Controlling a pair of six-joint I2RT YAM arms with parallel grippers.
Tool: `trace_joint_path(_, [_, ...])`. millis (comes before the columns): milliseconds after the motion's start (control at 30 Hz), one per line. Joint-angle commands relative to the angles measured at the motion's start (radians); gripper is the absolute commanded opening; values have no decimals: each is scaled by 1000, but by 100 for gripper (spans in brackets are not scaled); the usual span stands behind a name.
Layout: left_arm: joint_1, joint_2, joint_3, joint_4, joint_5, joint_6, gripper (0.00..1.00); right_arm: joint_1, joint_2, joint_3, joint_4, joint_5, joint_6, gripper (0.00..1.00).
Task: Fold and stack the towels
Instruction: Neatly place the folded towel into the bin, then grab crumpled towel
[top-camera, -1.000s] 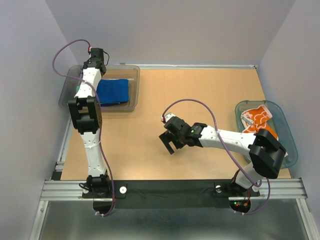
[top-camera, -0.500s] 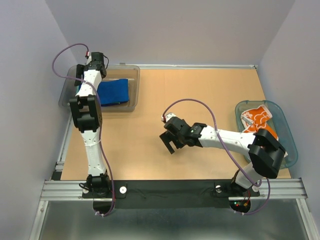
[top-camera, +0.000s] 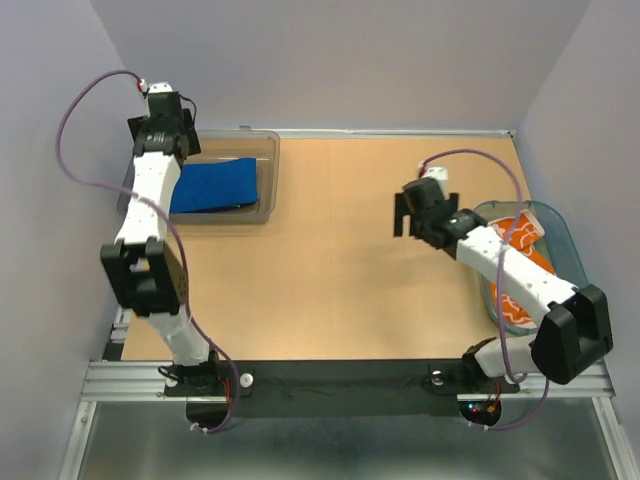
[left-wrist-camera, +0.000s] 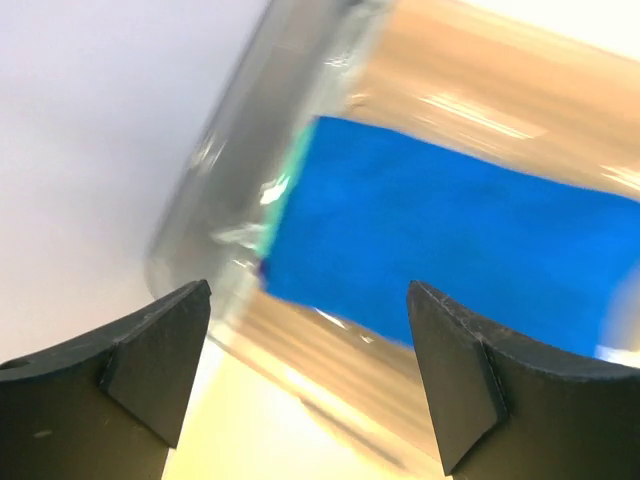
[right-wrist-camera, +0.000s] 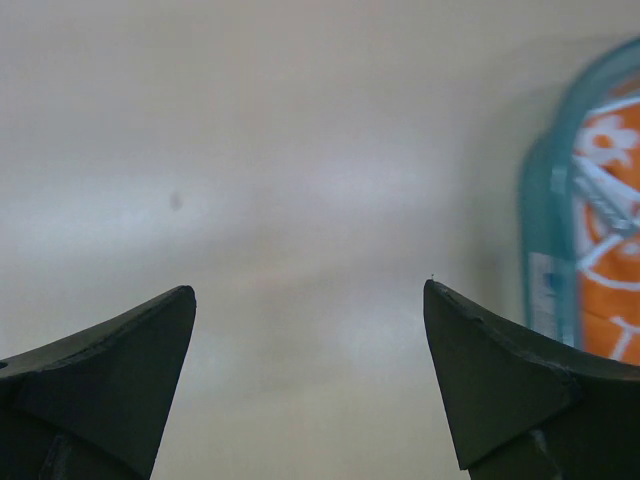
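A folded royal blue towel (top-camera: 215, 185) lies in the clear grey bin (top-camera: 262, 150) at the back left. In the left wrist view the blue towel (left-wrist-camera: 450, 230) shows a thin mint edge beneath it. My left gripper (top-camera: 163, 128) hangs above the bin's left end, open and holding nothing (left-wrist-camera: 308, 290). The white and orange flowered towel (top-camera: 520, 240) lies crumpled in the teal basket (top-camera: 483, 213) on the right. My right gripper (top-camera: 412, 212) hovers open and empty just left of the basket. In the right wrist view my right gripper (right-wrist-camera: 309, 287) has bare table between its fingers.
The bin's wall (left-wrist-camera: 240, 180) stands close to the left side wall. The teal basket's rim (right-wrist-camera: 545, 220) and the orange towel (right-wrist-camera: 610, 220) sit at the right edge of the right wrist view. The black rail (top-camera: 340, 378) runs along the near edge.
My left gripper opened and drew up. The right arm swung from the table's middle to the right, toward the basket.
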Motion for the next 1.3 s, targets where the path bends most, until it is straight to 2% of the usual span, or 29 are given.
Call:
trace_joint_path(0, [-8, -415, -371, 261, 445, -137, 93, -236, -95, 49, -23, 68, 64, 100])
trace_joint_path(33, [-15, -472, -450, 379, 508, -185, 95, -347, -112, 47, -23, 62, 73, 100])
trace_joint_path(100, [-35, -605, -629, 455, 629, -213, 96, -452, -118, 46, -23, 48, 73, 100])
trace_joint_path(133, [-55, -638, -672, 485, 642, -217, 96, -553, -105, 49, -20, 37, 75, 100])
trace_joint_path(233, [-155, -725, -794, 498, 621, -190, 96, -734, -57, 49, -5, -32, 82, 100])
trace_joint_path(333, [-253, -782, -894, 498, 589, -156, 96, -848, 6, 21, 49, -102, 124, 100])
trace_joint_path(500, [-294, -828, -1001, 496, 586, -150, 96, -920, 87, -91, 130, -122, 224, 100])
trace_joint_path(800, [-325, -798, -1015, 500, 627, -177, 96, -953, 219, -223, 251, -195, 283, 100])
trace_joint_path(867, [-327, -795, -1017, 498, 621, -179, 96, -954, 233, -250, 279, -199, 285, 96])
trace_joint_path(967, [-327, -795, -1023, 522, 624, -181, 96, -959, 251, -278, 317, -237, 277, 78])
trace_joint_path(1000, [-327, -792, -1021, 523, 642, -184, 96, -957, 257, -283, 324, -241, 274, 54])
trace_joint_path(1100, [-327, -784, -1021, 530, 662, -190, 96, -959, 241, -289, 330, -236, 259, 2])
trace_joint_path(1267, [-327, -773, -1020, 532, 678, -193, 96, -957, 72, -287, 325, -208, 196, 1])
